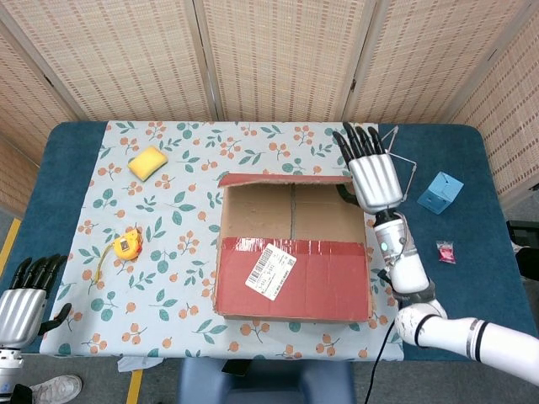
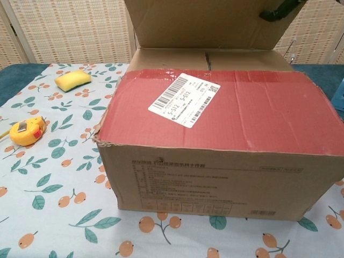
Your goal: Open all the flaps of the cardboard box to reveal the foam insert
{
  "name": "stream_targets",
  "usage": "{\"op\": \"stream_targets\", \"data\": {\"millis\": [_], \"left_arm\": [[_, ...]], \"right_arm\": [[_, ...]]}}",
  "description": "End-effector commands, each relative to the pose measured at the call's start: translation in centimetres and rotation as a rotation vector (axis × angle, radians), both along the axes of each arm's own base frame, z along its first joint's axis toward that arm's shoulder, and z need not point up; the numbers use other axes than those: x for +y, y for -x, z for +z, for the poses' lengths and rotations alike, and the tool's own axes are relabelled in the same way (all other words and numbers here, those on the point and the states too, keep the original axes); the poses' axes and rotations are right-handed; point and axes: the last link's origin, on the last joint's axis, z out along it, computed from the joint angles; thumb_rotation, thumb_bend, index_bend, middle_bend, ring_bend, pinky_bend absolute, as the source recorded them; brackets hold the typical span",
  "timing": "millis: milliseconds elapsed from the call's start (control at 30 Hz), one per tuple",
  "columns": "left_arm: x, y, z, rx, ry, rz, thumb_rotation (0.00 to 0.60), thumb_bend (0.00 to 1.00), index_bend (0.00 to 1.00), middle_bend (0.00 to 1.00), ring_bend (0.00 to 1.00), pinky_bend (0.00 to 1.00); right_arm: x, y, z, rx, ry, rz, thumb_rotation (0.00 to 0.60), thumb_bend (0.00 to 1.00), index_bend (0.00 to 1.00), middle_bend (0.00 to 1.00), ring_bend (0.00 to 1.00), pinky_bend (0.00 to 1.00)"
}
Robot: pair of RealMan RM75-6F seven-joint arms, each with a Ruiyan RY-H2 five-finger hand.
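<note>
Cardboard box (image 1: 291, 252) mid-desk; far flap (image 2: 207, 24) upright, open right hand (image 1: 371, 175) at its corner. Near flap (image 2: 215, 110) flat. Left hand (image 1: 25, 290) idle, fingers apart, at desk edge.

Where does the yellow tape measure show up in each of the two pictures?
Head view: the yellow tape measure lies on the floral tablecloth, left of the cardboard box, toward the near edge.
Chest view: it sits at the far left edge, left of the box.
Shared landmark: the white barcode label on the box's closed red flap.
</note>
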Motion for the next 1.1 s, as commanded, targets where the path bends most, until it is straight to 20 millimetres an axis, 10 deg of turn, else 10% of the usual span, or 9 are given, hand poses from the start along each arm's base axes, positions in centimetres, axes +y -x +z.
{"op": "stream_targets", "data": {"millis": [33,267,433,867,1100], "left_arm": [[0.5,0.4,0.1,-0.001,0.000,0.020,0.600,0.37,0.07,0.13,0.12,0.07],[1.9,1.9,0.7,-0.032,-0.002,0.092,0.600,0.37,0.07,0.13,0.12,0.08],[2.4,2.6,0.7,-0.015,-0.008,0.126,0.600,0.37,0.07,0.13,0.12,0.08],[2.5,2.2,-0.7,0.049,0.013,0.123,0.600,0.37,0.09,0.13,0.12,0.08],[2.7,2.0,-1.5,0.072,0.032,0.118,0.600,0.37,0.09,0.14,0.13,0.08]], "right_arm": [[-5.8,-1.5,1.3,-0.011,0.036,-0.086,0.553,0.39,0.00,0.00,0.00,0.00],[-11.7,-0.5,1.8,-0.091,0.006,-0.193,0.555,0.39,0.00,0.00,0.00,0.00],[-11.9,0.5,1.6,-0.163,-0.067,-0.173,0.558,0.39,0.00,0.00,0.00,0.00],[1.4,3.4,5.3,-0.328,-0.360,-0.021,0.558,0.39,0.06,0.02,0.12,0.00],[7.7,4.5,7.0,-0.392,-0.462,-0.028,0.549,0.39,0.20,0.16,0.27,0.19]]}}
